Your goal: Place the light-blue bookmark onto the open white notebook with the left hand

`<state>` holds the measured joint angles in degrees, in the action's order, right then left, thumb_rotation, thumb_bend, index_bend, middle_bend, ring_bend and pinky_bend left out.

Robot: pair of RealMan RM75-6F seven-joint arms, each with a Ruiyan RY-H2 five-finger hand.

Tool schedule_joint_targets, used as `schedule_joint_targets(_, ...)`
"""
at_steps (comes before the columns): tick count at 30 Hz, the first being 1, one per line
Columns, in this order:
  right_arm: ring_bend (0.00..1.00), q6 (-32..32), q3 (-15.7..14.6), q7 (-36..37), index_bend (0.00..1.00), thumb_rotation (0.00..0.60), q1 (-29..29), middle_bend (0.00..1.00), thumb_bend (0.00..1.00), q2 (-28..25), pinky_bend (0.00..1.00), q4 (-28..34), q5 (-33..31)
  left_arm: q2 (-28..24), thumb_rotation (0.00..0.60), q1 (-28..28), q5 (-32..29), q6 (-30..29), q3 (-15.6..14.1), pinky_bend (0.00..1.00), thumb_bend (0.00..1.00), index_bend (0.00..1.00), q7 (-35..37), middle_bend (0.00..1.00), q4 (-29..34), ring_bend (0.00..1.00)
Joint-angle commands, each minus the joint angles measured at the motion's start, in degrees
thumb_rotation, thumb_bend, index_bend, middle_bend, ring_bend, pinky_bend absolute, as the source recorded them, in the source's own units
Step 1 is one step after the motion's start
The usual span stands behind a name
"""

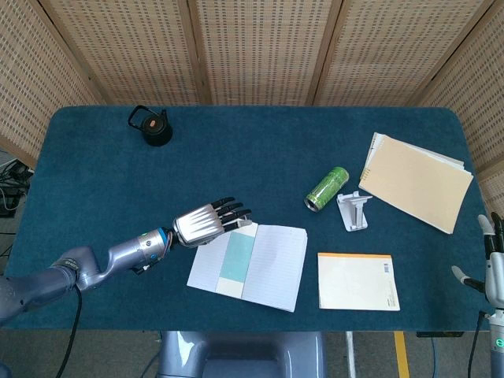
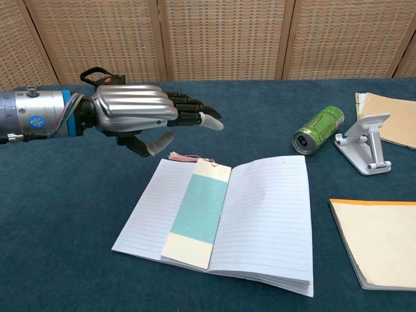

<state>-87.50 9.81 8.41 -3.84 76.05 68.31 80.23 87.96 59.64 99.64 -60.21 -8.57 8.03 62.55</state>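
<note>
The light-blue bookmark (image 1: 235, 264) (image 2: 197, 211) with cream ends and a pink tassel lies flat on the left page of the open white notebook (image 1: 272, 268) (image 2: 266, 221). My left hand (image 1: 206, 222) (image 2: 146, 116) hovers above the notebook's upper left corner, fingers stretched out and holding nothing, clear of the bookmark. My right hand (image 1: 490, 258) shows only at the right edge of the head view, away from everything, fingers spread and empty.
A green can (image 1: 327, 188) (image 2: 318, 129) lies on its side beside a white phone stand (image 1: 353, 209) (image 2: 364, 147). A closed orange-edged notebook (image 1: 356, 280) sits right of the open one, a tan folder (image 1: 415, 182) at the far right, a black lid (image 1: 151, 125) at the back left.
</note>
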Motion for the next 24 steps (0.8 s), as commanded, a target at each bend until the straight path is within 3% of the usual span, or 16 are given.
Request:
schedule_joint_targets(1, 0.0, -0.4, -0.3, -0.2, 0.03, 0.6, 0.0, 0.0, 0.1, -0.2, 0.0, 0.7, 0.7, -2.7, 0.6, -6.6, -6.5, -3.8, 2.5, 0.01, 0.48, 0.01, -7.7, 0.0, 6.0, 0.0)
schedule_joint_targets(5, 0.0, -1.1, -0.8, -0.9, 0.03, 0.6, 0.1, 0.0, 0.1, -0.9, 0.0, 2.6, 1.8, -4.4, 0.6, -17.1, -12.3, -14.7, 4.2, 0.0, 0.34, 0.0, -18.7, 0.0, 13.3, 0.0)
schedule_joint_targets(13, 0.0, -2.1, -1.7, -3.2, 0.02, 0.6, 0.0, 0.0, 0.1, -1.8, 0.0, 5.9, 3.9, -7.7, 0.6, -32.2, -16.4, -28.4, 3.0, 0.0, 0.23, 0.0, -18.2, 0.0, 20.6, 0.0)
schedule_joint_targets(24, 0.0, -4.1, -3.1, -6.1, 0.0, 0.6, 0.3, 0.0, 0.1, -3.6, 0.0, 11.0, 7.1, -10.1, 0.6, -43.8, -14.8, -35.5, -0.3, 0.0, 0.17, 0.0, -20.2, 0.0, 23.0, 0.0)
